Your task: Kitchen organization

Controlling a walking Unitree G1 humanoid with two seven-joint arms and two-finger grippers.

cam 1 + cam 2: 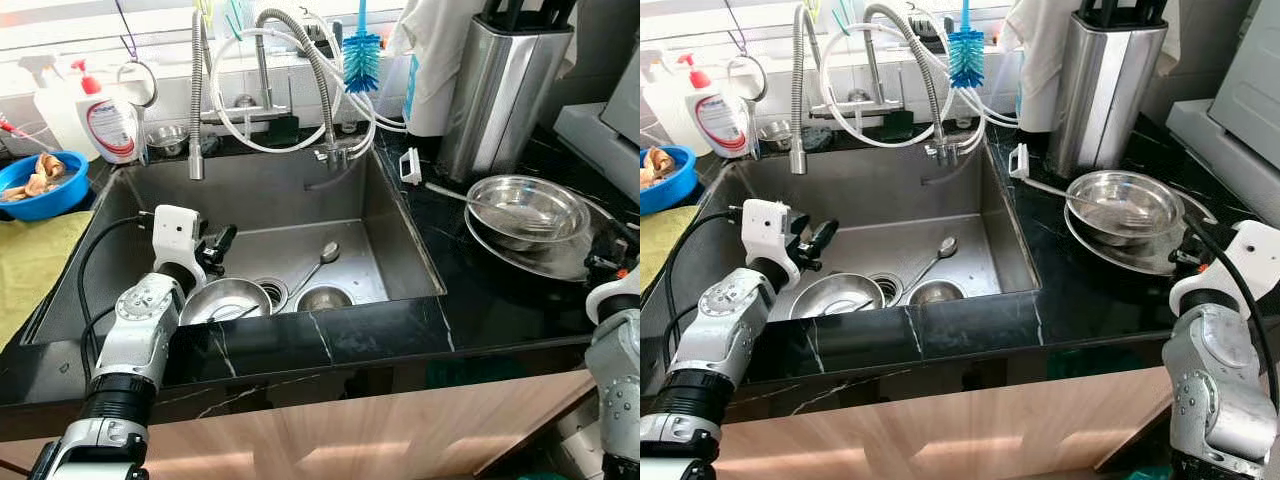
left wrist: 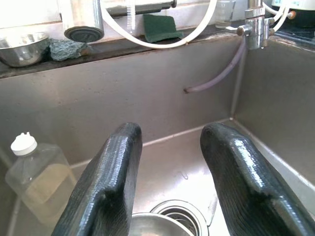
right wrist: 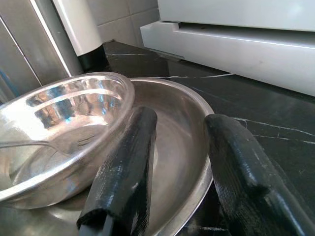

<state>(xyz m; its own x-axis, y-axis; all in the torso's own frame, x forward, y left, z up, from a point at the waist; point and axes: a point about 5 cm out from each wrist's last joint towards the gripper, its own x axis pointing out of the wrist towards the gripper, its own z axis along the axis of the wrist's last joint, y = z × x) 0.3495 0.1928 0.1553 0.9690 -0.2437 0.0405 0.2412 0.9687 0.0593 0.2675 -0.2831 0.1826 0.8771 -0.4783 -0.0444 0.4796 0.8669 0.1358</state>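
My left gripper hangs open inside the steel sink, with nothing between its fingers. Just below it, beside the drain, sits a steel bowl. A smaller bowl and a spoon lie close by on the sink floor. On the black counter at the right, a steel bowl holding a utensil rests in a wide steel plate. My right gripper is open at the plate's near rim, one finger over the plate and one over the counter.
A clear plastic bottle stands in the sink's left corner. Faucet hoses, a blue brush and a soap bottle line the back. A steel knife block stands behind the plate. A blue bowl and a yellow cloth lie to the left.
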